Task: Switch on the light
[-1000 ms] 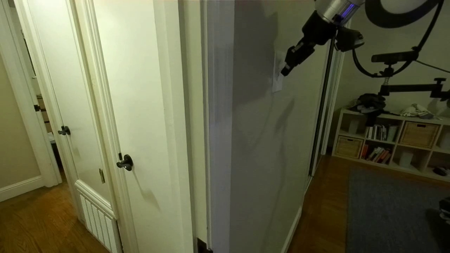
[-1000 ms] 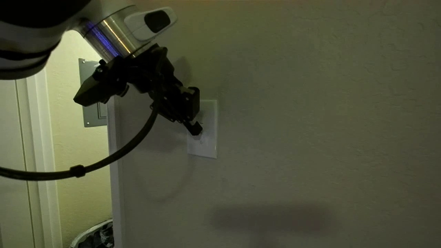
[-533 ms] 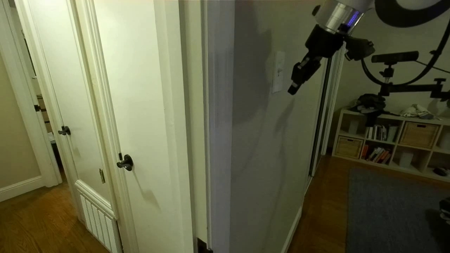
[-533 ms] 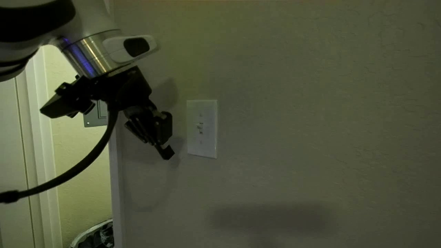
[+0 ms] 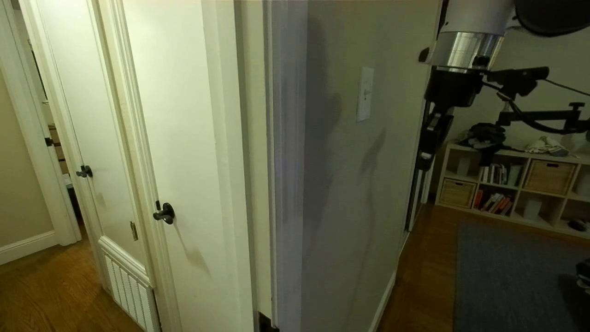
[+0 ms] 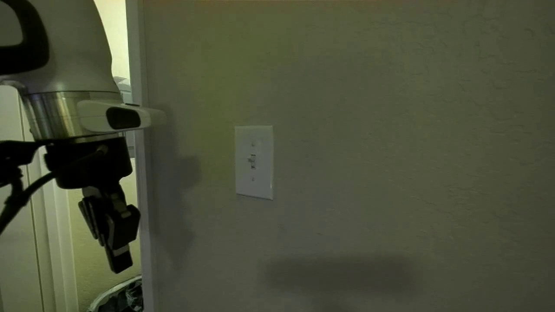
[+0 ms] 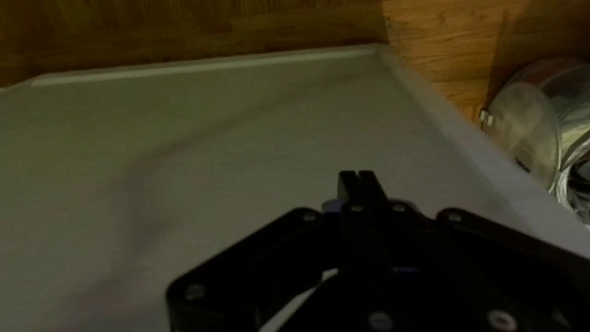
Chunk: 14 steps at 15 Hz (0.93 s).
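The light's switch is a pale upright wall plate with a small toggle at its middle. The plate also shows in an exterior view. I cannot tell for sure whether the toggle is up or down. The plate is out of the wrist view, and no lamp shows. My gripper points downward, below the plate and well off to its left in that exterior view. It also hangs apart from the plate in an exterior view. In the wrist view the fingertips are together with nothing between them.
The wall ends at a pale corner trim. A clear bin stands on the floor around that corner. A door with a dark handle, a shelf and a camera on a stand also show.
My gripper has moved from in front of the switch plate, away from it and lower, and tilted to point more downward. The plate is now fully uncovered. The room's brightness looks unchanged.
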Each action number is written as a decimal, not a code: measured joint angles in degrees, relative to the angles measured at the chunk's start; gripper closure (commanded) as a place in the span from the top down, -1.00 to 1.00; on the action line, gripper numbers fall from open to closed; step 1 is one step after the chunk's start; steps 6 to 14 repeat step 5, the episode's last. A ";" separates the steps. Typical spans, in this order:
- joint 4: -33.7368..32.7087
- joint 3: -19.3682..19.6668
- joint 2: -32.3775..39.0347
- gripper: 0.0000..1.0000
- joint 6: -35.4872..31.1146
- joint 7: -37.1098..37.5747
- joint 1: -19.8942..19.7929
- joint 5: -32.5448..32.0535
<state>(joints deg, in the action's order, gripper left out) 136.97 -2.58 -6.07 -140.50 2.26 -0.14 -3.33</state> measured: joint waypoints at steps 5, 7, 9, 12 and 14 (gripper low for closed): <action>1.30 -0.07 -1.54 -0.37 4.48 -0.31 0.89 0.50; 1.30 -0.07 -1.54 -0.37 4.48 -0.31 0.89 0.50; 1.30 -0.07 -1.54 -0.37 4.48 -0.31 0.89 0.50; 1.30 -0.07 -1.54 -0.37 4.48 -0.31 0.89 0.50; 1.30 -0.07 -1.54 -0.37 4.48 -0.31 0.89 0.50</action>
